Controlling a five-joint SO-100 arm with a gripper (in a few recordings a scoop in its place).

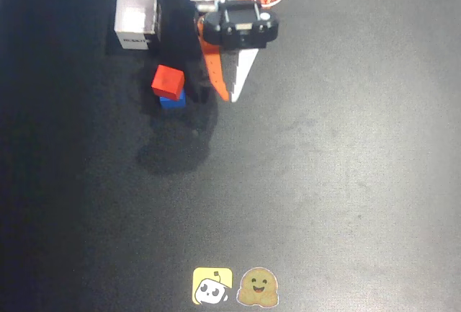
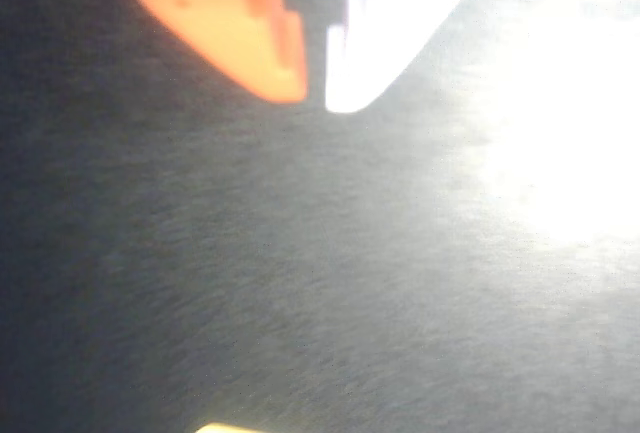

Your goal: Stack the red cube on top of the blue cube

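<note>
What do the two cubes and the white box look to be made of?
The red cube and blue cube look like matte plastic or painted wood: flat, even colour with no glare, so either is possible. The white box looks like thin card or plastic, with pale, slim walls around an open top. The picture is too soft to settle it.

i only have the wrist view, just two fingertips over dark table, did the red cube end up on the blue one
Observer: Yes. In the overhead view the red cube sits on the blue cube, whose edge peeks out below it.
Operator: am i still holding anything
Observer: No. The gripper is beside the stack, to its right in the overhead view, with nothing between its near-closed fingers.
Operator: anything else nearby
Observer: A white open box stands above and left of the stack in the overhead view.
</note>
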